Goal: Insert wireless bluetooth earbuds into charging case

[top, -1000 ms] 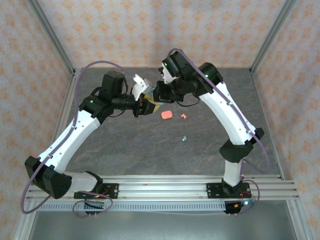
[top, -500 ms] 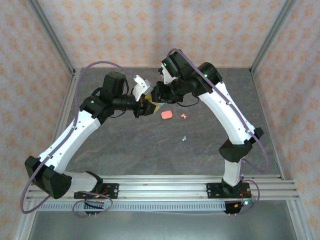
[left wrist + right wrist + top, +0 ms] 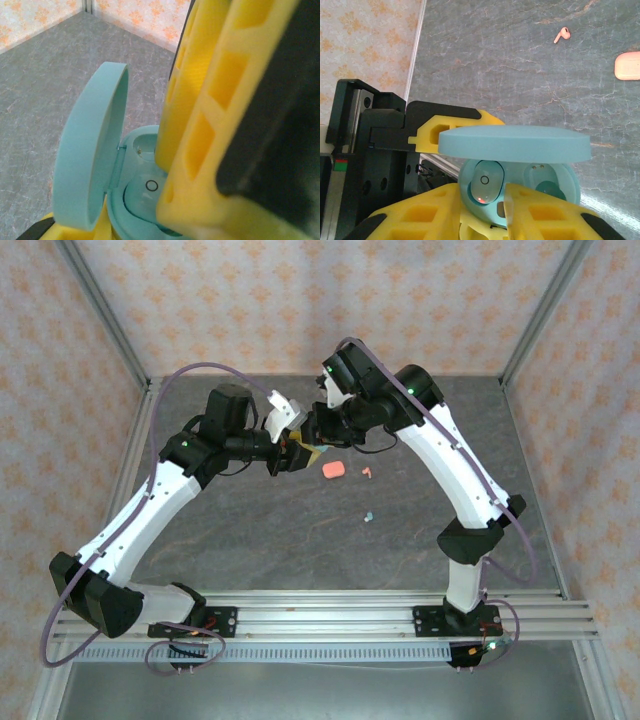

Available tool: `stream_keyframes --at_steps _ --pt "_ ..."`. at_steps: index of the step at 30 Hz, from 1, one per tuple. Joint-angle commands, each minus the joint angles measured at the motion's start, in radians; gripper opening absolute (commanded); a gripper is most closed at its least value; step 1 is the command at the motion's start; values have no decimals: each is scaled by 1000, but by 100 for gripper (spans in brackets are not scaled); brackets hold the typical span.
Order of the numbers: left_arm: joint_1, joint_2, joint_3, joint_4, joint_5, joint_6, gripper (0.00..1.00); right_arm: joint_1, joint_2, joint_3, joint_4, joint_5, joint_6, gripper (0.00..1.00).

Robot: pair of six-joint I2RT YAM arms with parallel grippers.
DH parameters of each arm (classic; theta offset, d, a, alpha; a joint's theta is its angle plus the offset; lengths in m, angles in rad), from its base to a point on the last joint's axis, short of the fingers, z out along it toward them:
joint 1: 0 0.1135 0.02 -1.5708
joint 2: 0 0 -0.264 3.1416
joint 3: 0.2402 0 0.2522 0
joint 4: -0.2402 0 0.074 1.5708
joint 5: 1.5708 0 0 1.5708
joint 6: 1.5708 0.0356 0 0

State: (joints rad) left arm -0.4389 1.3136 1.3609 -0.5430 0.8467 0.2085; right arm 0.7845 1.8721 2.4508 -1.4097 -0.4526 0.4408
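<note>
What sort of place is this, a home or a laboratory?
Probably a robot test cell, not a home: aluminium frame posts, patterned backdrop panels, and two arms bolted to a rail at the table edge.

A robot lab booth: aluminium frame [image 3: 103, 310], patterned panel walls [image 3: 300, 300], mounting rail [image 3: 330, 615].

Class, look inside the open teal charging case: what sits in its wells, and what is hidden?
The teal case holds one earbud, red light showing, in one well; the other well looks empty. The right gripper has its yellow jaws over the case's near edge, so that part is unseen.
</note>
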Motion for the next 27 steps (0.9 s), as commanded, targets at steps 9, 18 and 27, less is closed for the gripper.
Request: stream_keyframes --at_steps 9,18,27 --pt "-7 -22 24 41 -8 -3 10 -49 -129 -69 58 0 67 31" --pt "2 13 34 51 8 -40 9 -119 -311 -338 217 -26 157 30" --pt "16 14 3 49 7 -60 9 -311 -493 -756 277 -2 269 29"
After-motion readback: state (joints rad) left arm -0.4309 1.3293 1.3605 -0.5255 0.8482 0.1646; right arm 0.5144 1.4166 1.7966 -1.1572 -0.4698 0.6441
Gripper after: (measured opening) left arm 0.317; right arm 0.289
